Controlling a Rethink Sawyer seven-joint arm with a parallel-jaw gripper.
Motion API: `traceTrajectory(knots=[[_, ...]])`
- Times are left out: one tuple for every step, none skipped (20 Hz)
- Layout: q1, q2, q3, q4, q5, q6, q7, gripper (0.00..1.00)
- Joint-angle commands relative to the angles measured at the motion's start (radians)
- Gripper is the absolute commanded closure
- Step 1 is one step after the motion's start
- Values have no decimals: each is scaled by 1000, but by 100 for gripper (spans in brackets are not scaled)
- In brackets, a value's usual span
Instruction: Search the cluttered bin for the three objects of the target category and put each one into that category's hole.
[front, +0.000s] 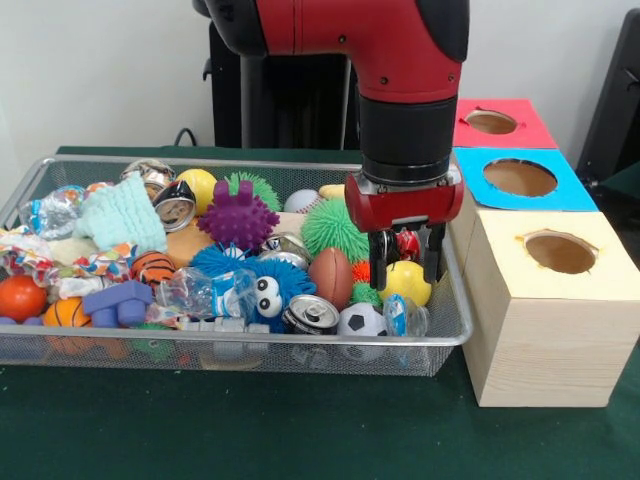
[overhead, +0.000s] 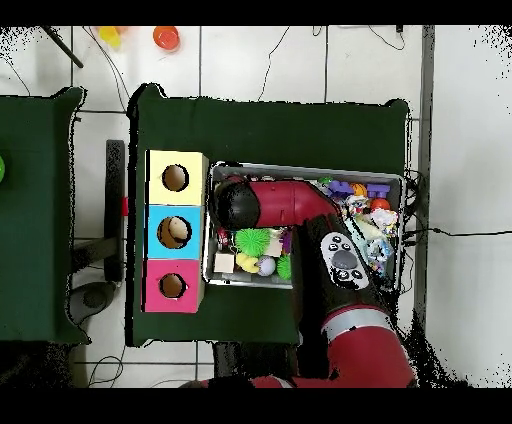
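Note:
The wire mesh bin (front: 250, 162) is heaped with toys; it also shows in the overhead view (overhead: 300, 168). My gripper (front: 405, 262) hangs open over the bin's right end, its fingers (front: 378, 262) straddling a yellow ball (front: 405, 282) and a small red thing. One clear wrinkly bottle (front: 200, 292) with a blue-and-white label lies at the front middle. Another bottle (front: 405, 316) lies in the front right corner, just below the gripper. A crinkly clear one (front: 55, 210) lies at the back left. The red-faced hole (front: 490, 122) is on the farthest box, and shows in the overhead view (overhead: 172, 286).
Blue-faced hole (front: 520, 178) and yellow-faced hole (front: 560, 252) are in the nearer boxes beside the bin. Metal cans (front: 312, 313) (front: 175, 205), a purple spiky ball (front: 238, 218), a green spiky ball (front: 330, 228), a football (front: 330, 276) and a soccer ball (front: 362, 320) crowd the bin.

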Motion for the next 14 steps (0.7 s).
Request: traceTrajectory(knots=[[-10,107,62,-33,-34,-40,36,0],[-12,109,65,-33,-34,-41,35,0],[-13,106,66,-31,-33,-39,35,0],[-15,106,68,-31,-32,-35,32,0],[-17,104,70,-28,-32,-34,30,0],[-18,105,72,-28,-30,-33,29,0],[-19,105,71,-27,-31,-37,31,0],[-21,110,74,-29,-31,-40,30,0],[-23,112,76,-28,-31,-41,28,0],[-24,114,79,-30,-31,-41,26,0],[-25,114,79,-32,-30,-39,24,0],[-25,115,80,-34,-31,-41,24,0],[-26,119,81,-36,-30,-42,23,0],[-26,121,82,-38,-30,-44,23,0]])
